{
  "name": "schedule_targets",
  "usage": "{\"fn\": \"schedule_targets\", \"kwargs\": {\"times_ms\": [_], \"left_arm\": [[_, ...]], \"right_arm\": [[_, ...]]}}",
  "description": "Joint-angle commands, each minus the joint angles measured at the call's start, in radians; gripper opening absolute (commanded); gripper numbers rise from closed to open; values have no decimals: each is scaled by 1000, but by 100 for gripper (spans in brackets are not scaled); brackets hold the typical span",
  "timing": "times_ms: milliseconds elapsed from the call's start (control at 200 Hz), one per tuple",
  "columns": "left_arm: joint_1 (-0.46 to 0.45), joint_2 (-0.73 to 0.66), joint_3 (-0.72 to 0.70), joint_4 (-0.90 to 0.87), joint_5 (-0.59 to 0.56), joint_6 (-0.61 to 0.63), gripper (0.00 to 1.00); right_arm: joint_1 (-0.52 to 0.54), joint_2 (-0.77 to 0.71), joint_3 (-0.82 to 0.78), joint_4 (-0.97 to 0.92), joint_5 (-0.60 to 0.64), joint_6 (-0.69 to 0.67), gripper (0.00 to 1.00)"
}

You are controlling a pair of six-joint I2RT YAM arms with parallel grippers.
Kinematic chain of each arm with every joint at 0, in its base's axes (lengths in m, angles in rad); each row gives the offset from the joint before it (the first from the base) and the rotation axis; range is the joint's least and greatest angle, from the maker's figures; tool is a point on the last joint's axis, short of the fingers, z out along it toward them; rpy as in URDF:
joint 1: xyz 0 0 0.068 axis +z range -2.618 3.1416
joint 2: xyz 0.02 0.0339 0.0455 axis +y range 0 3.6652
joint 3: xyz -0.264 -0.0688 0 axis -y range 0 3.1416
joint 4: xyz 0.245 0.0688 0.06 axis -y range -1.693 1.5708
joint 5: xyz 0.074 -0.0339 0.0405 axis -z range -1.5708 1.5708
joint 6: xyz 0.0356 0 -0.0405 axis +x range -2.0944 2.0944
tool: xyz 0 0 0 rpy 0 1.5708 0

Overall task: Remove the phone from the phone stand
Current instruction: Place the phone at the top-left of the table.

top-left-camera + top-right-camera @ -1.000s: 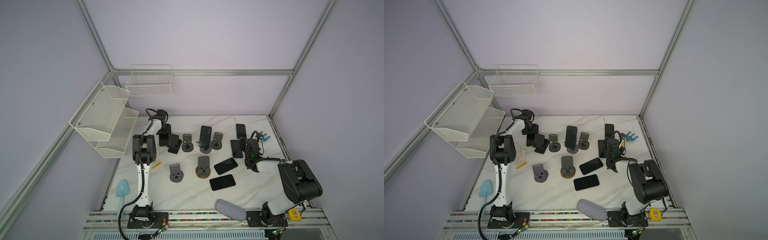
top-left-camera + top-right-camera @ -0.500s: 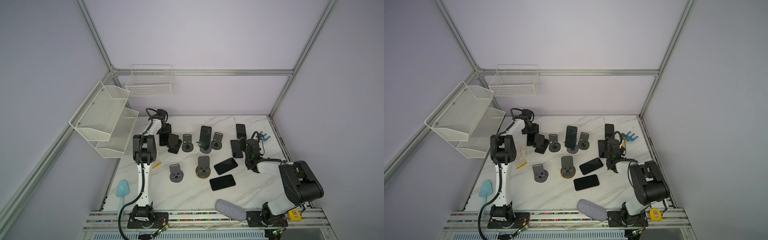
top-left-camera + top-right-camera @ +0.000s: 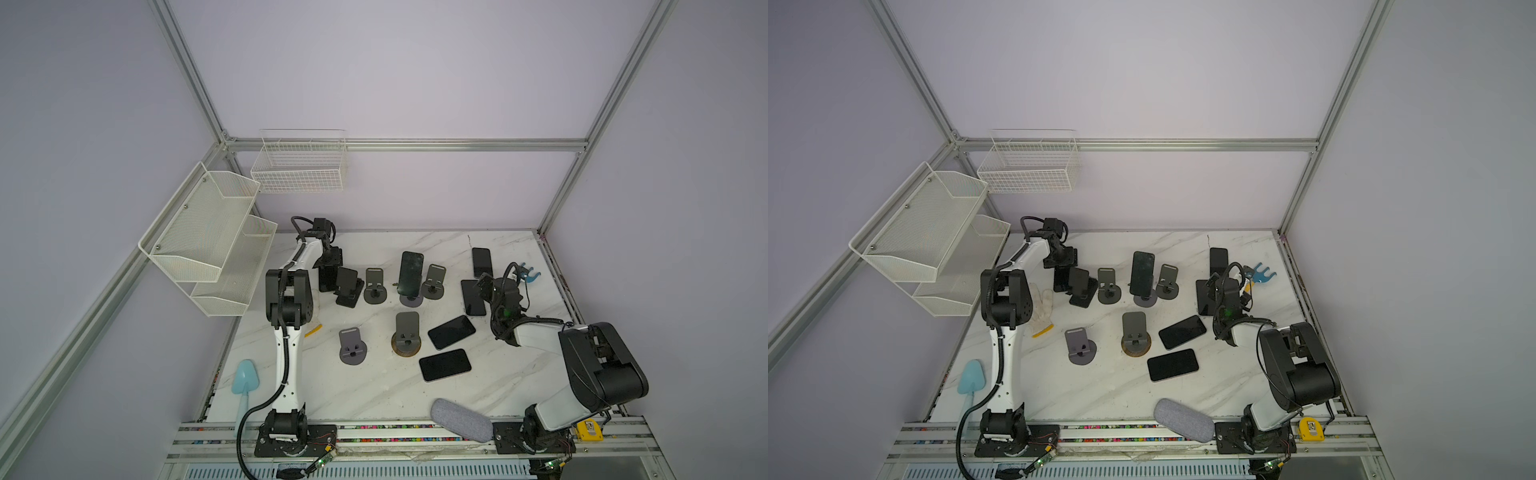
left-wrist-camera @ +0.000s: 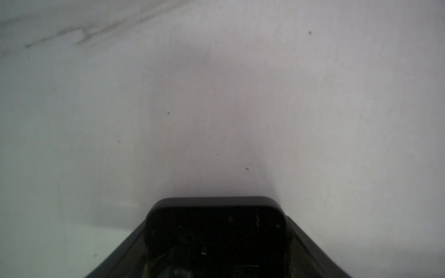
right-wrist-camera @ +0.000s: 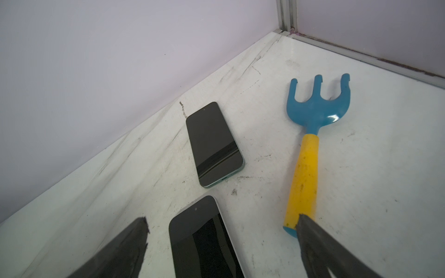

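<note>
Gaping wide beside the rake (image 5: 310, 134), jaws of the right gripper (image 5: 222, 221) hold nothing above a flat phone (image 5: 207, 243); for the left gripper (image 3: 329, 263), I cannot tell.

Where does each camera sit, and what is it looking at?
Top views: high in front, looking down on the whole table; both arms show.
Left wrist: above the left gripper, close over bare table; a dark shape shows at the bottom.
Right wrist: above the right gripper, facing the far corner; its open fingers show.
Shared: right wrist and top views both see the blue rake.
</note>
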Motion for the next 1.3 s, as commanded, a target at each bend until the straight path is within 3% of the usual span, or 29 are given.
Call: {"fn": "schedule_targets", "kwargs": {"times_ms": [0,340,660,885,1295], "left_arm": [[10,52,31,-62,52,-13,79],[11,33,62,-59,44,-11,82],[10,-167,76,-44,78,-17,86],[-1,-365,-111,55,136,-63,87],[-48,-631,-480,242,176,-161,88]], "right_arm": [[5,-7,-9,26,-3,14,97],[5,-19,-9,5,8,15,97],[6,-17,-31,43,-7,2,97],[5,-78,-57,67,-4,-18,97],[34,-185,99,-161,-129,5,97]]}}
